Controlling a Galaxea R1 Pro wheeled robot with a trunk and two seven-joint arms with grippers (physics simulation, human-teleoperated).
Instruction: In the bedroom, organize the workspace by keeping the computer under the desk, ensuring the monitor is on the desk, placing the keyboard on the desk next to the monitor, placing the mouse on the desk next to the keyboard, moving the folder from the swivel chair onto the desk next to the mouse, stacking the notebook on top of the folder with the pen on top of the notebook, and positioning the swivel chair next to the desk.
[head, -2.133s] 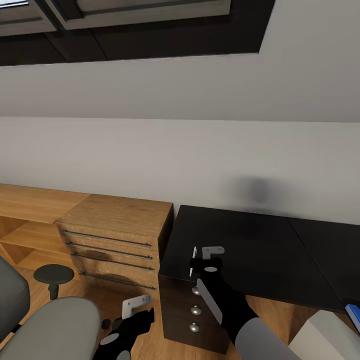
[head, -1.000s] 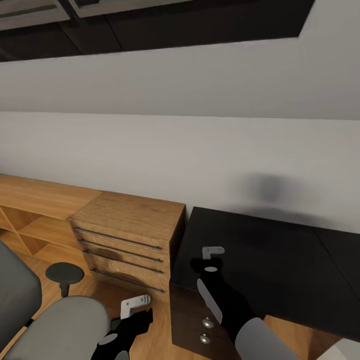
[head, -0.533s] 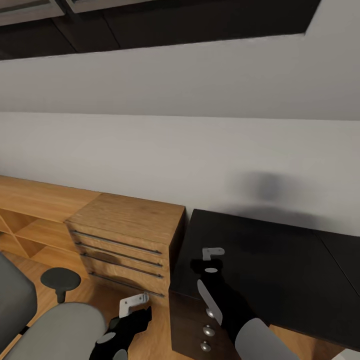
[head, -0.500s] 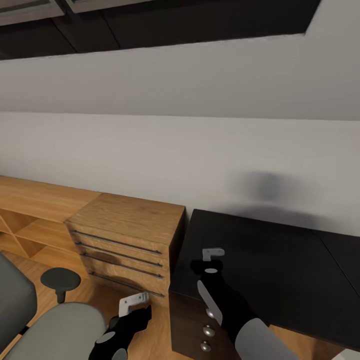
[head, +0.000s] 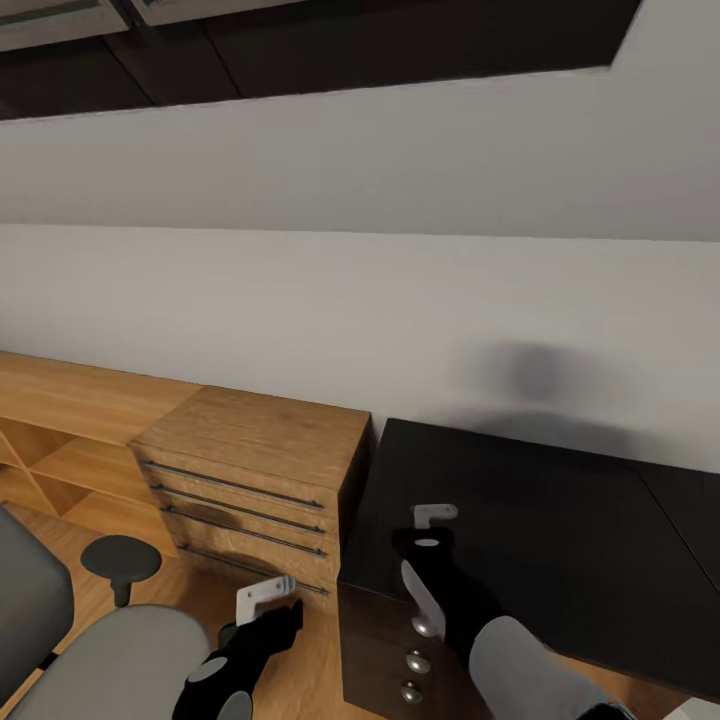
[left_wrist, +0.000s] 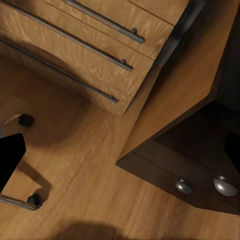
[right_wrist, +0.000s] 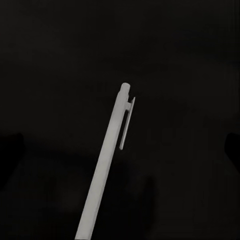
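Seat cushion of the grey swivel chair (head: 110, 660) lies nearest, low on the robot's left, its round black armrest pad (head: 120, 556) just beyond. The left gripper (head: 266, 598) hangs over the wood floor (left_wrist: 85, 165) between chair and desk; I cannot tell whether its claw is clenched or released.

The right gripper (head: 434, 516) hovers above the near corner of the black-topped desk (head: 560, 520). Its wrist camera shows a slim pale-grey pen (right_wrist: 107, 170) against the dark top. The claw's fingers stand open at the frame's edges, and the pen lies loose between them.

The step looks like reaching for the pen to pick it up. Once picked up, it should probably be kept level and clear of the desk edge, above the black drawers with silver knobs (head: 418, 662).

The oak drawer unit (head: 250, 445) stands just beside the desk's end, leaving little room on that side. The desk top opens wide to the right. Beyond rises a plain grey wall (head: 360, 300).
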